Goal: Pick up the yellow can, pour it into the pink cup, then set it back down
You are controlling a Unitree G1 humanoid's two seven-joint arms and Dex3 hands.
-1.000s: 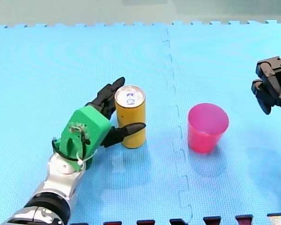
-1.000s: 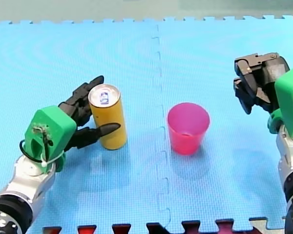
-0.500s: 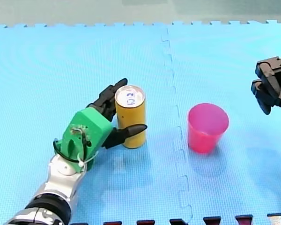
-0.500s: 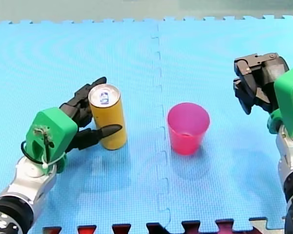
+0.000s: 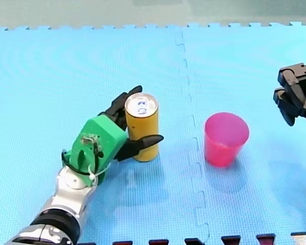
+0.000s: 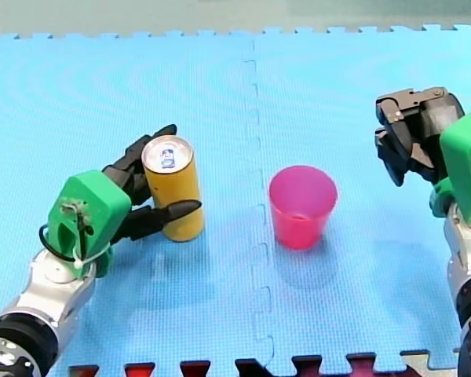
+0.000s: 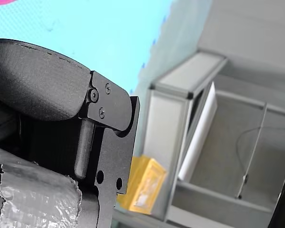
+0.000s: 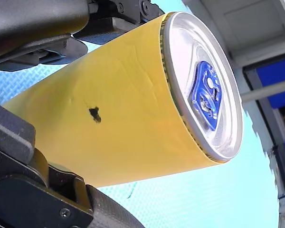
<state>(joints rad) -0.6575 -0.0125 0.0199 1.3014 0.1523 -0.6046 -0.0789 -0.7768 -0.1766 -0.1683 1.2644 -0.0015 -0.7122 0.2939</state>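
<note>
The yellow can [image 5: 142, 130] stands upright on the blue foam mat, left of centre, with a silver top and a blue tab. My left hand [image 5: 148, 115] straddles it. The fingers [image 5: 123, 99] lie behind the can and the thumb [image 5: 145, 141] reaches straight across its front, low down. In the second wrist view the can [image 8: 123, 118] lies between these fingers, close against them. The pink cup [image 5: 226, 139] stands upright to the can's right, about a can's height away. My right hand [image 6: 404, 137] hangs above the mat at the far right, beyond the cup.
The mat [image 5: 66, 66] is made of interlocking tiles, with a seam [image 5: 186, 76] running between can and cup. Its toothed front edge [image 6: 298, 365] is near me. The first wrist view shows a grey shelf unit [image 7: 180, 123] with a yellow box [image 7: 142, 185] beyond the mat.
My left hand has slid forward around the can, so the thumb now reaches further past its front. The can, the cup and the right hand stay where they were.
</note>
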